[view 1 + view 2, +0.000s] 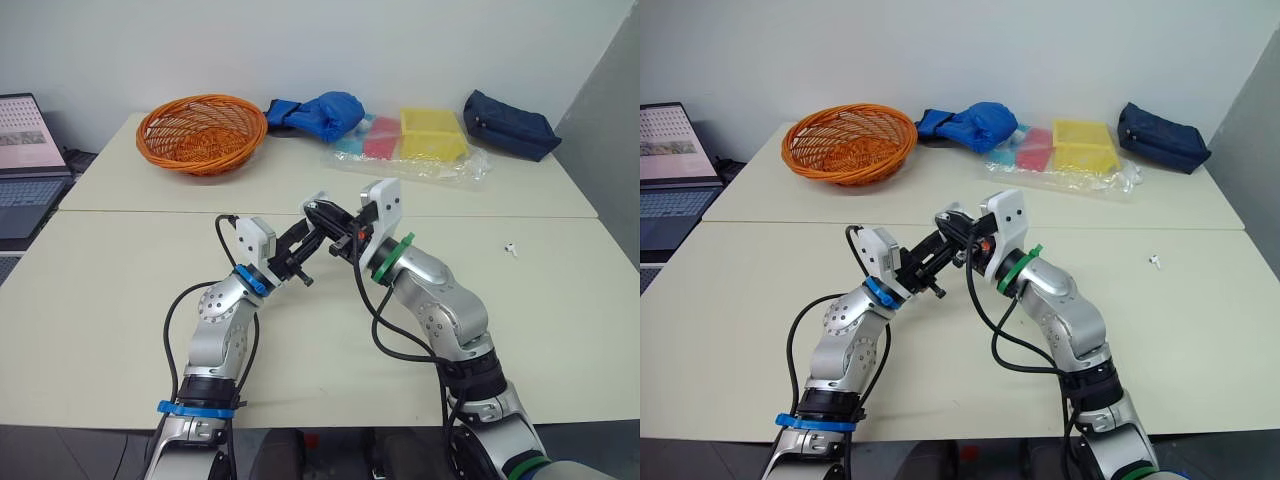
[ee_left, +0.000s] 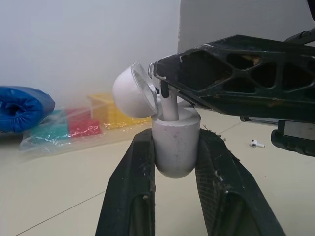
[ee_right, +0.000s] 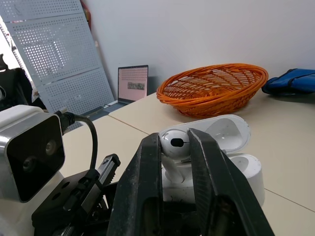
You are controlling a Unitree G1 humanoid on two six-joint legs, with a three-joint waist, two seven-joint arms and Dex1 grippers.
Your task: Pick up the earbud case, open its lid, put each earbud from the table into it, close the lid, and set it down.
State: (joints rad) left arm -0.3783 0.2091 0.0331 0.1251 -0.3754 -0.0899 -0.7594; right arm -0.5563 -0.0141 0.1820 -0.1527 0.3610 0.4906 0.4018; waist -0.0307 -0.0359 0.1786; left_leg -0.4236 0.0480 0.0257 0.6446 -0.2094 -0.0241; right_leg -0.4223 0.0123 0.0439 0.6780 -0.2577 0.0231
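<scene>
My left gripper [image 2: 174,142] is shut on the white earbud case [image 2: 175,150], holding it upright above the middle of the near table. The case lid [image 2: 131,93] is swung open. My right gripper [image 3: 175,140] is shut on a white earbud [image 3: 175,142], and the earbud's stem [image 2: 171,107] stands in the case's opening. In the head views both grippers meet over the table centre, left gripper [image 1: 312,228] and right gripper [image 1: 340,238] tip to tip. A second earbud [image 1: 511,248] lies on the table to the right, apart from both arms.
On the far table stand an orange wicker basket [image 1: 202,131], a blue cloth bundle [image 1: 320,113], a plastic bag with coloured packs [image 1: 415,145] and a dark blue pouch [image 1: 510,124]. A laptop [image 1: 25,165] sits at the far left.
</scene>
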